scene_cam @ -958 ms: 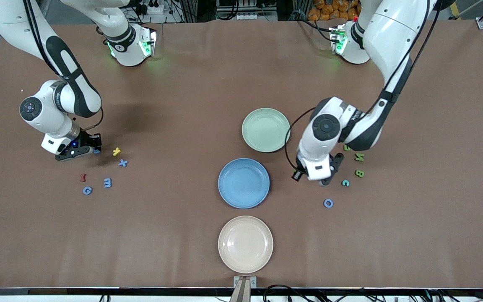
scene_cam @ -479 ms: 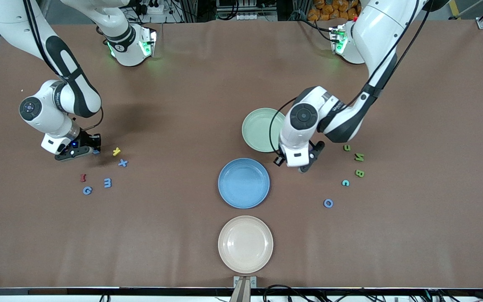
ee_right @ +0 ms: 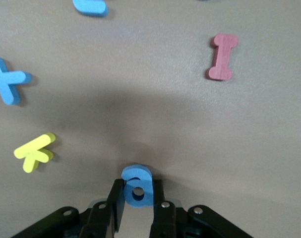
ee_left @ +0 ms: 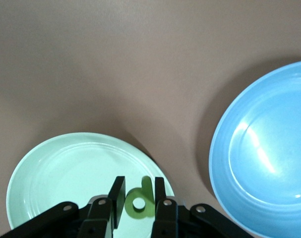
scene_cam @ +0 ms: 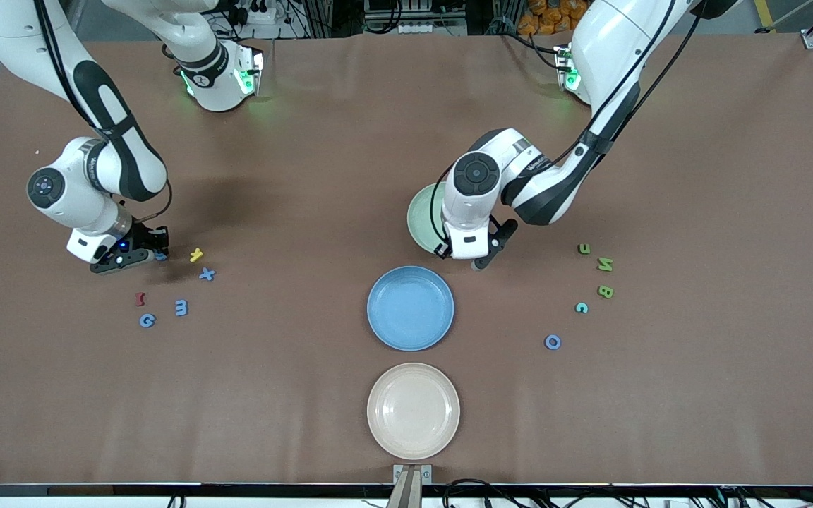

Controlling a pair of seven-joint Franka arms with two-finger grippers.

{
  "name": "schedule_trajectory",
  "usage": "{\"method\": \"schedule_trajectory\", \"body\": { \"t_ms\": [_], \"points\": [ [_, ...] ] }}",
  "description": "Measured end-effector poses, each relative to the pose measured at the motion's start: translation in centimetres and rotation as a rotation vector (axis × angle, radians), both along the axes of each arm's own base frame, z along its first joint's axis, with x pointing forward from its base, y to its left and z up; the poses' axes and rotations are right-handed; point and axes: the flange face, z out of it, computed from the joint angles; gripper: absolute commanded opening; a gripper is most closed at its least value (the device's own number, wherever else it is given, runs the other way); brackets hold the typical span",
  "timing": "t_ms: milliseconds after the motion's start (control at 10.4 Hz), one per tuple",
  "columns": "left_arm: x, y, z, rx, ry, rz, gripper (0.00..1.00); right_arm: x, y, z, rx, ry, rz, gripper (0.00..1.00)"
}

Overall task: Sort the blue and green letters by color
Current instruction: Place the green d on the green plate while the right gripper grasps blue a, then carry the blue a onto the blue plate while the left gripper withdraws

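Both grippers' fingers (ee_left: 159,201) clamped — low.

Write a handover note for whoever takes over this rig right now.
Left gripper: shut on a green letter, over the green plate's rim; not yet dropped.
Right gripper: shut on a blue letter, low at the right arm's end of the table, beside the yellow letter.
All three plates hold no letters.
Left to sort: blue X, E, G and O to the blue plate; three green letters near the left arm's end to the green plate. A teal C lies there too.
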Motion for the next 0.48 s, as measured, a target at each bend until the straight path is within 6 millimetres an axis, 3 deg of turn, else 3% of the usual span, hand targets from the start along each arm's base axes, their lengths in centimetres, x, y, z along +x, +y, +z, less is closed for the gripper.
{"method": "schedule_trajectory", "body": {
  "t_ms": [288, 479],
  "points": [
    [0.0, 0.0, -0.2, 0.001, 0.003, 0.002, 1.0, 3.0, 0.3, 2.7, 0.021, 0.034, -0.041, 0.13],
    [0.3, 0.3, -0.2, 0.001, 0.002, 0.008, 1.0, 6.0, 2.9, 5.9, 0.034, 0.063, -0.092, 0.13]
  ]
}}
